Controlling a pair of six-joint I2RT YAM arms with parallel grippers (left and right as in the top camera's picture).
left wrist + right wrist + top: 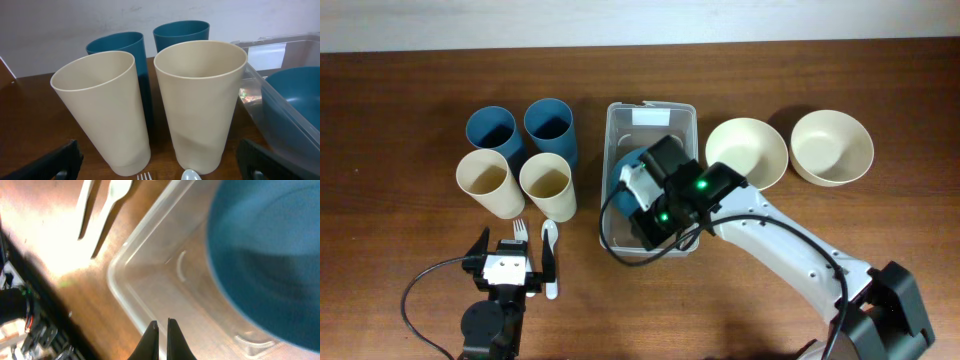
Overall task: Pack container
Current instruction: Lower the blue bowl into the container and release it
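The clear container (650, 108) stands at the table's middle with a blue bowl (623, 165) inside it. My right gripper (645, 200) hangs over the container's near end. In the right wrist view its fingers (162, 325) are shut and empty, above the container's rim (135, 255), with the blue bowl (270, 255) to the right. My left gripper (514, 252) is open at the front left, with a white fork (519, 230) and spoon (550, 245) below its fingers (160, 167). The container (280, 47) and blue bowl (295, 100) show at the right of the left wrist view.
Two blue cups (492, 130) (551, 124) and two cream cups (484, 180) (547, 182) stand left of the container. Two cream bowls (747, 150) (831, 146) sit to its right. The fork (145, 176) and spoon (190, 175) lie before the cream cups (107, 110) (200, 100).
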